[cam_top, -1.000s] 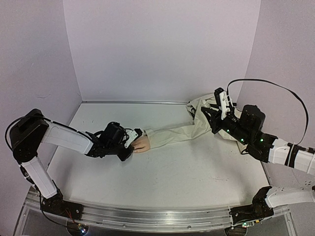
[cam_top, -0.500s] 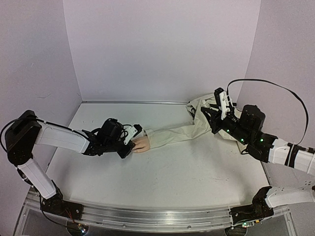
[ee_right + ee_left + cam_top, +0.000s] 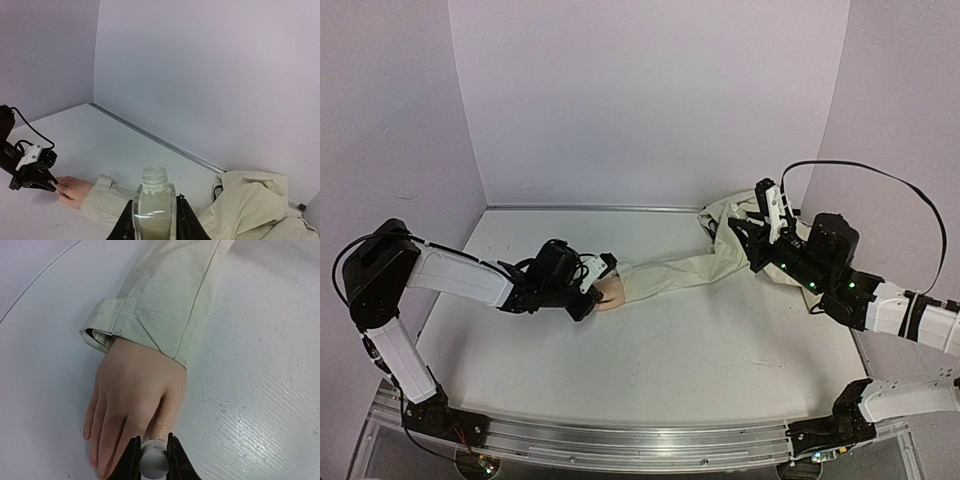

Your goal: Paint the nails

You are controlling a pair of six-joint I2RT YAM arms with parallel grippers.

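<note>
We note a white tabletop [image 3: 700, 350], finely scratched, boxed by pale lilac walls [image 3: 650, 100], with a metal strip [image 3: 590, 208] along the back edge. The fake hand [image 3: 135, 400] lies palm down left of centre, protruding from a beige sleeve [image 3: 165, 300]. The nails [image 3: 93, 459] sit at its fingertips. The left gripper [image 3: 153, 460] pinches a small white cylinder [image 3: 154, 466] against the hand. The right gripper [image 3: 153, 220] clamps an uncapped bottle [image 3: 153, 200] over the bunched cloth.

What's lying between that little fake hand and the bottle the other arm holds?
A long beige cloth sleeve runs from the peach fake hand toward the clear uncapped bottle in the right gripper, seen in the top view.
</note>
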